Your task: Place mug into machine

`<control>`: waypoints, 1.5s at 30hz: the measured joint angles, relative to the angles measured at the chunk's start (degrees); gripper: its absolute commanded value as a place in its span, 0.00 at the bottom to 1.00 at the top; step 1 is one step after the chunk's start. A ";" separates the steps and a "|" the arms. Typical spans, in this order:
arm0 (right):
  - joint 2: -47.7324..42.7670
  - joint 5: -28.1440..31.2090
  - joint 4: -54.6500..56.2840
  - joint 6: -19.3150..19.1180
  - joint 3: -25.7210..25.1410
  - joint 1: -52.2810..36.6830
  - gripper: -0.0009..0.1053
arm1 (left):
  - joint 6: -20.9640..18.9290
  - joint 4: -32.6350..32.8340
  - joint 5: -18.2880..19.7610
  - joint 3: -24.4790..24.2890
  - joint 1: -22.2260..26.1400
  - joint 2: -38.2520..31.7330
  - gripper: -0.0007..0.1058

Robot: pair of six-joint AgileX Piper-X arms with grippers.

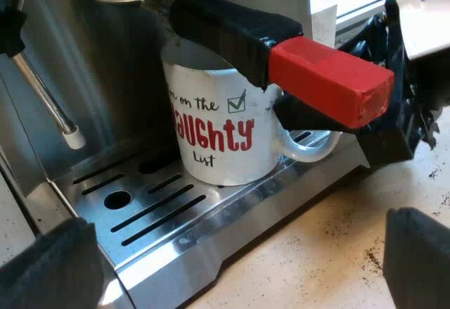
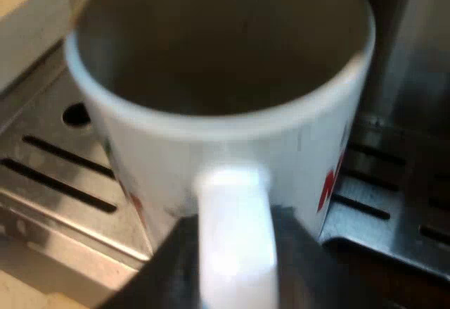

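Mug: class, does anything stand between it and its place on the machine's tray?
Nothing visible does. The mug already stands on the slotted tray, under the locked holder, with the right gripper clamped on the mug's handle.

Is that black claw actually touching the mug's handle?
Touching. Right wrist view: the fingers of the right gripper press against both sides of the mug handle, with no gap.

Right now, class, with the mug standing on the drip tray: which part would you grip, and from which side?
Grip the mug by its loop handle, coming from the side away from the machine. The loop points outward over the drip tray, while the red-ended holder handle crosses above the rim, likely blocking a top grasp.
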 measured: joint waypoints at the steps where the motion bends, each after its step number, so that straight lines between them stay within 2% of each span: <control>1: -0.14 0.00 -0.29 0.00 -0.09 0.00 0.39 | 0.00 0.00 0.00 0.00 0.00 0.00 0.77; 7: -2.85 0.00 -1.03 1.12 0.12 0.71 0.43 | 0.00 0.00 0.00 0.00 0.00 0.00 0.77; 12: -6.92 0.00 -1.45 1.47 3.85 2.96 0.51 | 0.00 0.00 0.00 0.00 0.00 0.00 0.77; 15: -7.80 0.31 -1.45 1.47 7.23 4.86 0.52 | 0.00 0.00 0.00 0.00 0.00 0.00 0.77; 17: -7.77 1.11 -1.56 2.78 8.59 5.71 0.52 | 0.00 0.00 0.00 0.00 0.00 0.00 0.77; 21: -5.41 3.08 -5.36 4.46 10.44 5.84 0.52 | 0.00 0.00 0.00 0.00 0.00 0.00 0.77; 29: 2.15 3.87 -18.50 4.12 10.57 5.15 0.51 | 0.00 0.00 0.00 0.00 0.00 0.00 0.77; 35: 4.94 4.41 -20.18 4.07 6.75 3.23 0.36 | 0.00 0.00 0.00 0.00 0.00 0.00 0.77; 45: 9.75 4.27 -18.48 3.95 -0.20 0.98 0.36 | 0.00 0.00 0.00 0.00 0.00 0.00 0.77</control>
